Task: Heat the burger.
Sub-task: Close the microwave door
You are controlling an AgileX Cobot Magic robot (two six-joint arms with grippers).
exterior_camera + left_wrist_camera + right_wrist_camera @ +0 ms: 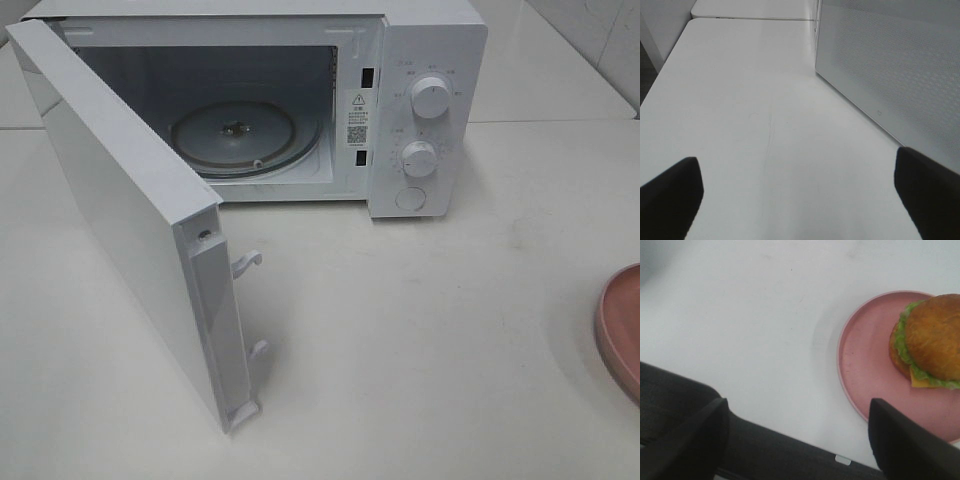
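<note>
My right gripper (797,440) spread wide, empty. Burger (930,342) at 2 o'clock on pink plate (865,360): center jaws over bun, squeeze gently. Microwave (420,100) door open.

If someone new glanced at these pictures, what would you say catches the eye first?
Most striking is the white microwave at the back of the table, its door swung wide open toward the front left, showing the bare glass turntable inside. Next comes the burger, sitting on a pink plate at the table's right edge, in front of the open right gripper.
</note>
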